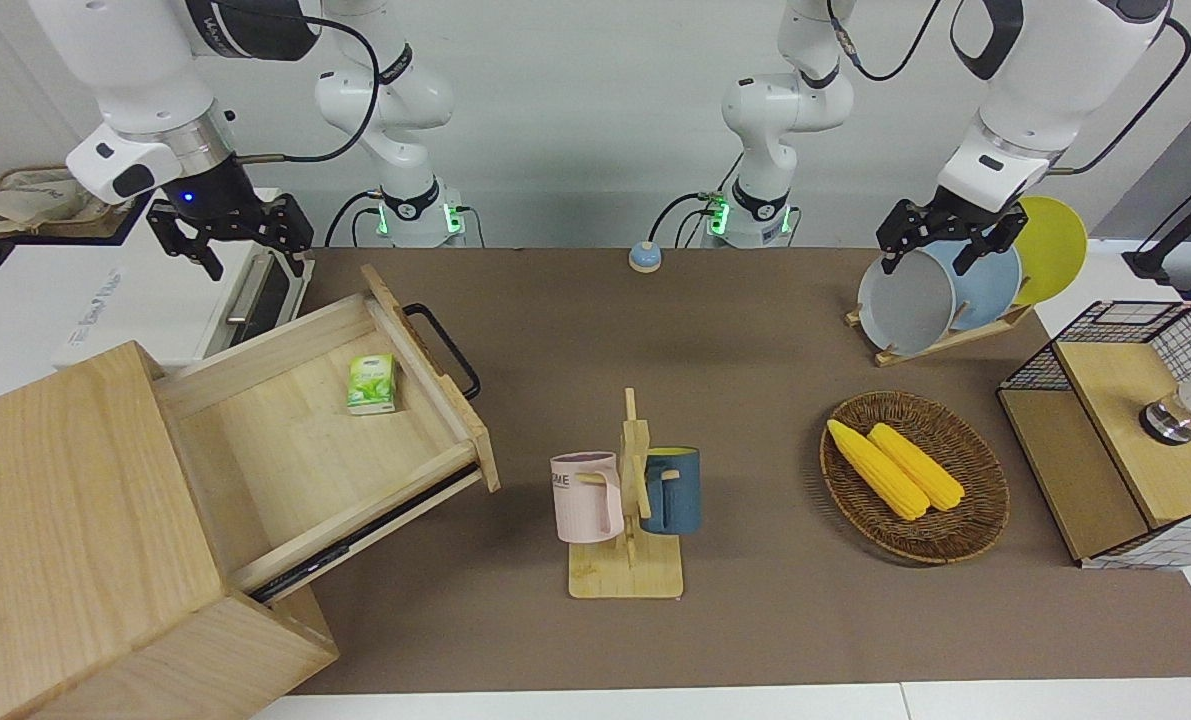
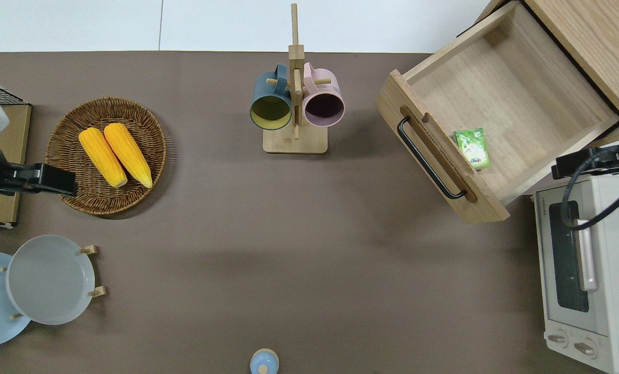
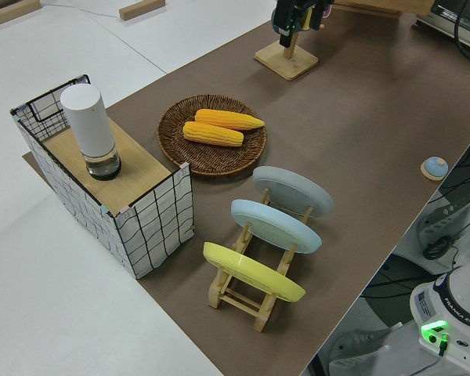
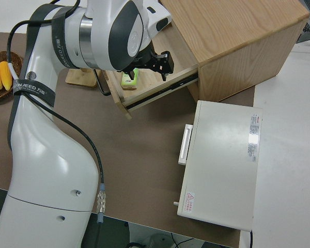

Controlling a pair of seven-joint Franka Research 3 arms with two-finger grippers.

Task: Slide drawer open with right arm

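Drawer (image 1: 325, 420) stands pulled far out of the cabinet (image 1: 75, 540) at the right arm's end; bare mat lies beside its black handle (image 1: 445, 350). Right gripper (image 1: 230, 235) released, holding nothing, over the oven (image 2: 584, 270). Left arm parked.
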